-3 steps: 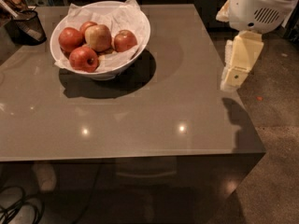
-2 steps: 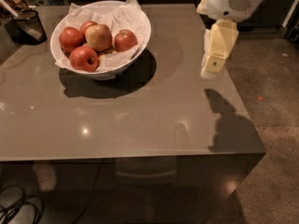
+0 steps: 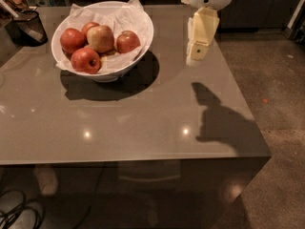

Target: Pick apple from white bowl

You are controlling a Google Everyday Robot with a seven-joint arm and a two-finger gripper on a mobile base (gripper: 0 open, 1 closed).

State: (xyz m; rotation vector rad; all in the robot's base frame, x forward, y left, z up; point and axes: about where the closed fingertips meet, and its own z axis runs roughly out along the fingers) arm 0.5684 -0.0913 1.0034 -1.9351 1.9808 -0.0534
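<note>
The white bowl, lined with crumpled white paper, stands on the grey table at the back left. It holds several apples. The red-orange apple lies at the right side of the bowl, next to a larger yellow-tan apple. A deep red apple with a dark stem spot lies at the front. My gripper hangs from the white arm above the table, to the right of the bowl and clear of it, holding nothing that I can see.
A black mesh cup with utensils stands at the table's far left corner. The table's right edge drops to a speckled floor. Cables lie on the floor at the bottom left.
My gripper has moved left, from beyond the table's right edge to over the table, closer to the bowl. The bowl and apples have not moved.
</note>
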